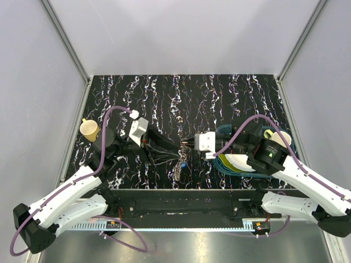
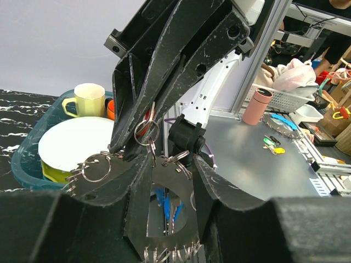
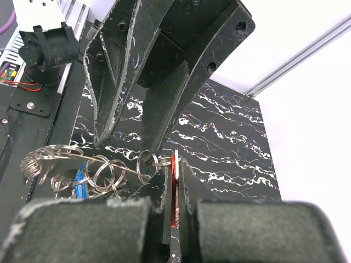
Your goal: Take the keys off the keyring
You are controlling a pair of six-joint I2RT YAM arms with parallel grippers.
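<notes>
Near the six o'clock edge of the table (image 1: 230,93) hangs the keyring (image 1: 181,160), anchored, it seems, at nine o'clock by the part-spread left gripper (image 3: 124,147) (grip unclear), while at three o'clock the right gripper (image 2: 133,147) pinches the red key (image 3: 173,189) to free it.

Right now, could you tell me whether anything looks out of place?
Nothing looks spilled or broken. Only the keyring dangles in a loose chain from the red key pinched in the right tool.
</notes>
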